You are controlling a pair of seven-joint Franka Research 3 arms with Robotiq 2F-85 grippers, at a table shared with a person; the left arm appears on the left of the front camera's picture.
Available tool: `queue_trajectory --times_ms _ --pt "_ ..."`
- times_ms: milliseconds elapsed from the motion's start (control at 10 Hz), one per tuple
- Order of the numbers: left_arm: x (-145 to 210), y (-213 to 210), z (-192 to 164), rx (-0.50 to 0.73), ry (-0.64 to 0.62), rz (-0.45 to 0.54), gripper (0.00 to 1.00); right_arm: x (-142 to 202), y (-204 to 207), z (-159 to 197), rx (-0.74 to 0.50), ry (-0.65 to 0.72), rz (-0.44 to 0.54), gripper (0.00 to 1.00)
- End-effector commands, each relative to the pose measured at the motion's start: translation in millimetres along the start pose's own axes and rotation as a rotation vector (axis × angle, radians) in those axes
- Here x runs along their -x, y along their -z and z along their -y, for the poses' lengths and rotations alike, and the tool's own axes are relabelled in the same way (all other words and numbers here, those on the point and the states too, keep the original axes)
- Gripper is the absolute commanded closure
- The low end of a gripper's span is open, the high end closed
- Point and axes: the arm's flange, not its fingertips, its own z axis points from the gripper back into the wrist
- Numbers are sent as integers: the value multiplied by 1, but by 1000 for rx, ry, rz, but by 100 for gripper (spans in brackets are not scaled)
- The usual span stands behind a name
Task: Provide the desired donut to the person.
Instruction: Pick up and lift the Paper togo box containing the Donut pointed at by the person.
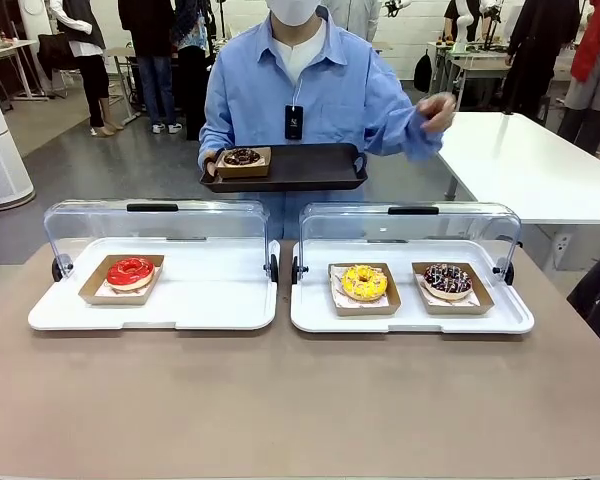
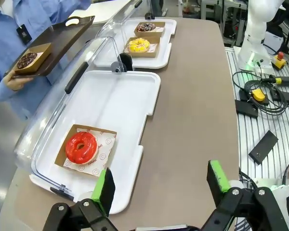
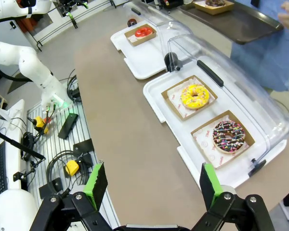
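- Person (image 1: 310, 90): stands at the table's far edge, at 12 o'clock in the front view, in a light blue shirt. One hand (image 1: 212, 165) holds a dark tray (image 1: 310, 165) level at the waist. The other hand (image 1: 437, 110) is raised at 2 o'clock of the tray.
- Tray donut (image 1: 242, 157): chocolate-coloured, in a cardboard box at the tray's 9 o'clock end.
- Red donut (image 1: 130, 271): in a cardboard box at the 9 o'clock end of the left white case (image 1: 220, 300), well apart from the other donuts.
- Yellow donut (image 1: 364, 282) and sprinkled chocolate donut (image 1: 447, 279): boxed side by side in the right white case (image 1: 410, 318), the sprinkled one at 3 o'clock of the yellow.
- Clear lids (image 1: 155, 225): both tipped open toward 12 o'clock, behind the cases.
- Left gripper (image 2: 161, 182): jaws spread wide with nothing between the green pads, above the brown table (image 2: 192, 120). In its wrist view the red donut lies at 8 o'clock.
- Right gripper (image 3: 153, 182): likewise released and empty. In its wrist view the sprinkled donut lies at 3 o'clock.
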Motion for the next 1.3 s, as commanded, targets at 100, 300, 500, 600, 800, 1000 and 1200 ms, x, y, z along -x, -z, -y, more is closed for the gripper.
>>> queue_trajectory --times_ms 100,300,500,600,800,1000,1200 --pt "-1 -2 -1 -13 -13 6 0 -1 1 0 -6 -6 6 0" --pt "-1 -2 -1 -13 -13 6 0 -1 1 0 -6 -6 6 0" --pt "-1 -2 -1 -13 -13 6 0 -1 1 0 -6 -6 6 0" --pt "-1 -2 -1 -13 -13 6 0 -1 1 0 -6 -6 6 0" --pt "-1 -2 -1 -13 -13 6 0 -1 1 0 -6 -6 6 0" --pt "-1 -2 -1 -13 -13 6 0 -1 1 0 -6 -6 6 0" --pt "-1 -2 -1 -13 -13 6 0 -1 1 0 -6 -6 6 0"
